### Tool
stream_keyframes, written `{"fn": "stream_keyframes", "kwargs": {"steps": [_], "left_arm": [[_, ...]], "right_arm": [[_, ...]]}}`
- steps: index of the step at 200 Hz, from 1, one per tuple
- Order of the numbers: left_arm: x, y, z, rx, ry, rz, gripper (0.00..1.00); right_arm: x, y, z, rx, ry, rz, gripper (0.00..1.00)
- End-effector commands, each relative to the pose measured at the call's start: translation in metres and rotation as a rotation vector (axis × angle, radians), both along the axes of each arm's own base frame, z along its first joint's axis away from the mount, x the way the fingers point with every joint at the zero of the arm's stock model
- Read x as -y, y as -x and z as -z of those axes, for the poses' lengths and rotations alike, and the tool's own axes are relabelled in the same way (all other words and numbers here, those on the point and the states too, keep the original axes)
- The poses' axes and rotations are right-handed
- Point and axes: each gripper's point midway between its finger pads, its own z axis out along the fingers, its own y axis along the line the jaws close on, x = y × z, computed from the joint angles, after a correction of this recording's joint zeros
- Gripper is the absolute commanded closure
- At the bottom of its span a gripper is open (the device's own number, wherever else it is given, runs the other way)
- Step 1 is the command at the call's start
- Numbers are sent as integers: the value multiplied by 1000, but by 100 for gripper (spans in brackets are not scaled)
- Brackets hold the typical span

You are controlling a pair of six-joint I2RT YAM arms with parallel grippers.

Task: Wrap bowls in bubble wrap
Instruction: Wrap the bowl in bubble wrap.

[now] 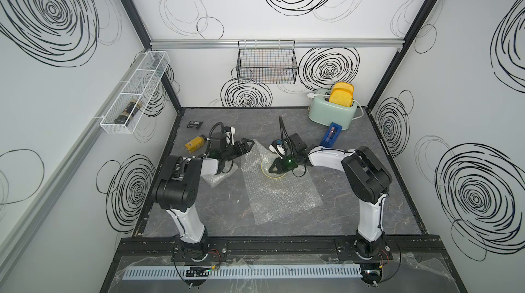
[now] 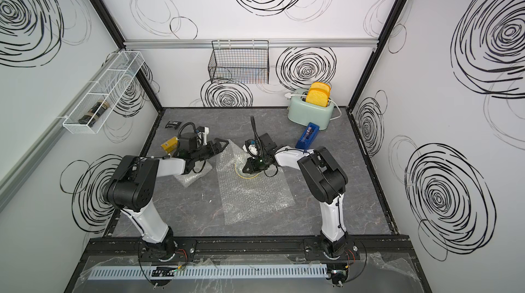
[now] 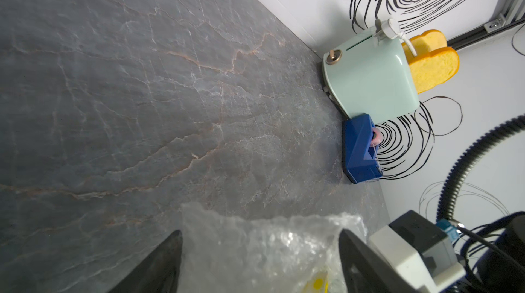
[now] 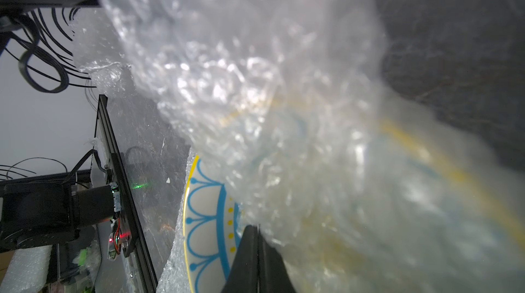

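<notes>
grey marbled table [image 1: 355,192], white walls with black swirls. item: wrap [image 1: 281,198], one large sheet, flat at centre, its far edge raised. item: bowl [image 4: 204,220], yellow rim, blue pattern, on the far part of the sheet, partly under the raised fold. right gripper [image 4: 254,237]: over the bowl, jaws together, apparently pinching the fold's edge. left gripper [image 3: 260,251]: at the sheet's far corner, jaws apart, wrap between them, not gripped. bundle [image 1: 215,179]: crumpled wrap under the left arm, left of the sheet. status, judged: this bowl is at an early stage, one fold begun, near and side flaps lying flat, nothing closed; the bundle may be a finished bowl. unclear: bundle's contents, hidden by plastic and arm; no second bowl seen bare; most of the bowl is blurred behind wrap in the right wrist view; the pinch itself is too close to confirm.
</notes>
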Motion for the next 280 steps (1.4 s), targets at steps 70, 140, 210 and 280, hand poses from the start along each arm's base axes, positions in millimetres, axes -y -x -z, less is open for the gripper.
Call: {"fn": "stream_keyframes", "kwargs": {"steps": [70, 140, 210, 280], "left_arm": [[21, 37, -56, 181, 122, 84, 91], [96, 104, -61, 194, 88, 306, 95], [119, 111, 6, 51, -105, 354, 95], [123, 106, 20, 30, -194, 366, 95]], "right_arm": [[3, -3, -4, 8, 6, 5, 91], [7, -11, 0, -22, -13, 37, 91], [10, -11, -14, -14, -39, 49, 88], [40, -16, -71, 67, -60, 134, 52]]}}
